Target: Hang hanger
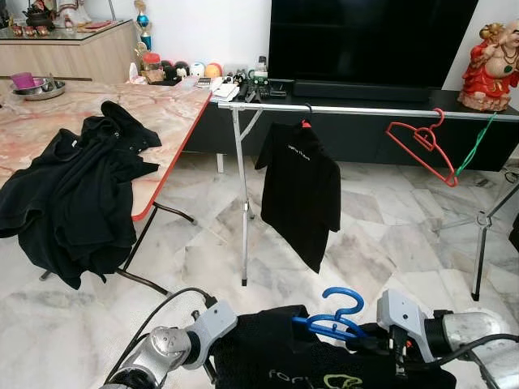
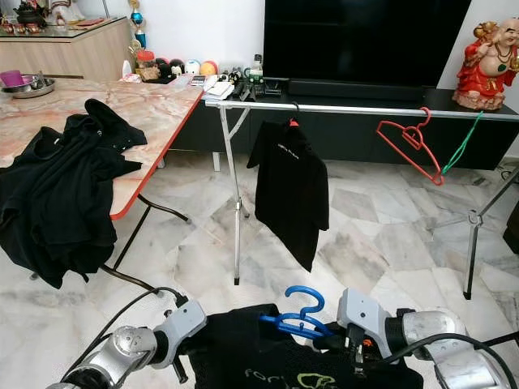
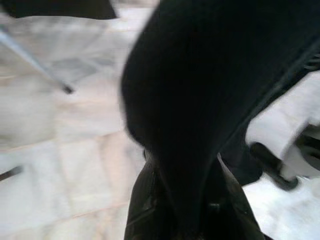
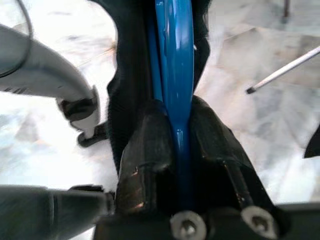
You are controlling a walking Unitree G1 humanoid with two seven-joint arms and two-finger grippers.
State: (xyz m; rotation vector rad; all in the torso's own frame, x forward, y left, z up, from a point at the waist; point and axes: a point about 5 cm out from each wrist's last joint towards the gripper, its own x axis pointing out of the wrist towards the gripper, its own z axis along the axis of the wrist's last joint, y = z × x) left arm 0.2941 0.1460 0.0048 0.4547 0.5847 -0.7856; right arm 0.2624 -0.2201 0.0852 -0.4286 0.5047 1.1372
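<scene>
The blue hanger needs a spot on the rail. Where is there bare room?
On the rail, the stretch between the hung black shirt and the red hanger is bare, as is the short stretch left of the shirt. Right of the red hanger, a green hanger crowds it.

You were in a home's living room. A big dark TV (image 1: 369,39) filled the top centre, over a long black console (image 1: 454,121) that ran to the right edge. A red laughing-Buddha figure (image 1: 491,66) sat on it at the upper right, and toy balls (image 1: 195,70) and small ornaments crowded its left end. A marble-topped folding table (image 1: 174,109) stood at the left, with a heap of black clothes (image 1: 73,194) on it. A wooden sideboard (image 1: 73,53) lined the upper left corner. A clothes rail (image 1: 365,109) crossed the middle over a pale marble floor (image 1: 373,243).
</scene>
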